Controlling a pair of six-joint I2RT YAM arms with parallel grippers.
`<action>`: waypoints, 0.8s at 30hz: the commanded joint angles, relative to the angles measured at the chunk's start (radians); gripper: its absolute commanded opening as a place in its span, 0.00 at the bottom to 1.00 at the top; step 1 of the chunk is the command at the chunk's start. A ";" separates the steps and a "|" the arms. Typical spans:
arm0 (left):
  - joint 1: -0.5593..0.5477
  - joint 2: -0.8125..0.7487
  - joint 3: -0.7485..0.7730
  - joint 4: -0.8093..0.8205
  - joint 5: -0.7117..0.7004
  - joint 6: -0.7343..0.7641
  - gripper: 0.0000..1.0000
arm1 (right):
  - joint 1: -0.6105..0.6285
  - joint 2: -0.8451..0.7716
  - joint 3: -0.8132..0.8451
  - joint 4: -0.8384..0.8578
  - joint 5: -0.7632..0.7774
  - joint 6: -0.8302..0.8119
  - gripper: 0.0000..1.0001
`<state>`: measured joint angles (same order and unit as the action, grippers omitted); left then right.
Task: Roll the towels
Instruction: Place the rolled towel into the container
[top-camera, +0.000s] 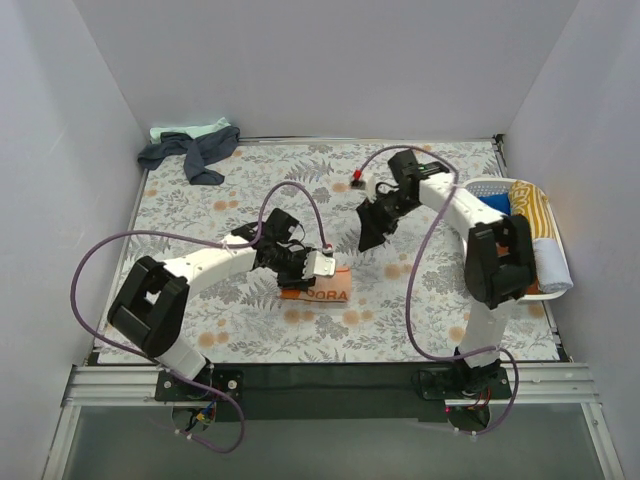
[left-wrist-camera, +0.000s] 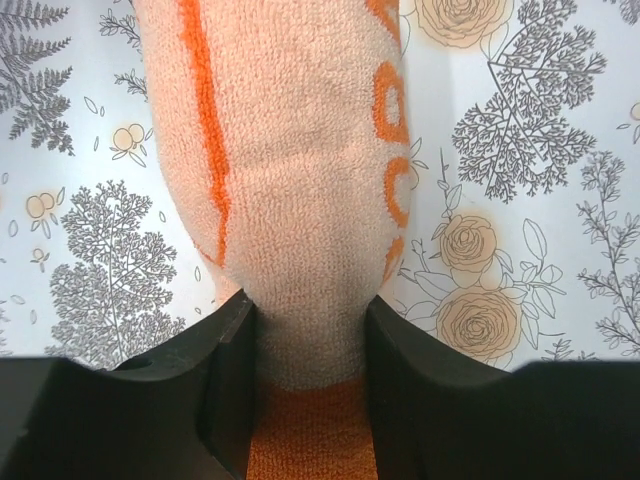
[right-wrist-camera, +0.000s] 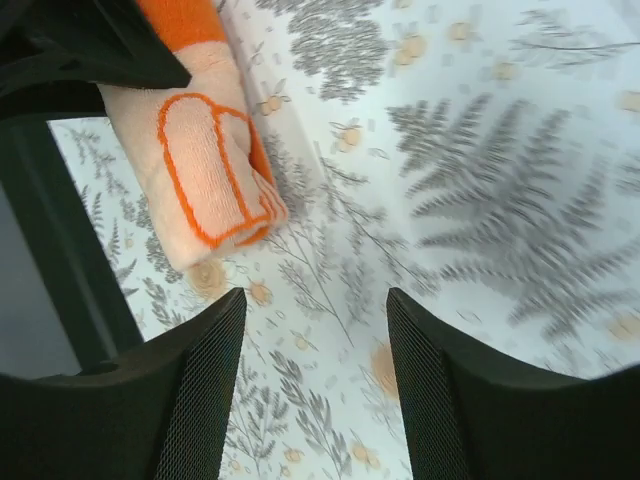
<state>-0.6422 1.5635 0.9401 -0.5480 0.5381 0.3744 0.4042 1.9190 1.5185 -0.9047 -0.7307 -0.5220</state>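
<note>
Orange towel (left-wrist-camera: 290, 180) rolled, left pincer (left-wrist-camera: 307, 325) clamping it in wrist view only, right pincer (right-wrist-camera: 315, 305) open

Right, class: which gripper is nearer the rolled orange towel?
Left. The left gripper clamps the orange towel between its fingers; the right gripper hangs open, apart from it, farther back and right.

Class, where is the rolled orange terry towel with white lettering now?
In the top view, the rolled orange terry towel lies on the floral table cover, front centre, pinched by the left gripper; the open right gripper hovers beyond it.
</note>
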 joint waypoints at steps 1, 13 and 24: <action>0.027 0.108 0.017 -0.276 0.146 -0.014 0.19 | -0.042 -0.191 -0.052 0.107 0.062 0.097 0.54; 0.157 0.365 0.210 -0.428 0.270 -0.002 0.19 | 0.328 -0.571 -0.408 0.381 0.433 0.059 0.45; 0.197 0.520 0.313 -0.503 0.339 0.029 0.19 | 0.585 -0.497 -0.486 0.575 0.677 -0.068 0.86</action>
<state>-0.4480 1.9900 1.2819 -0.9764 0.9966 0.3698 0.9565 1.4010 1.0576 -0.4320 -0.1337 -0.5335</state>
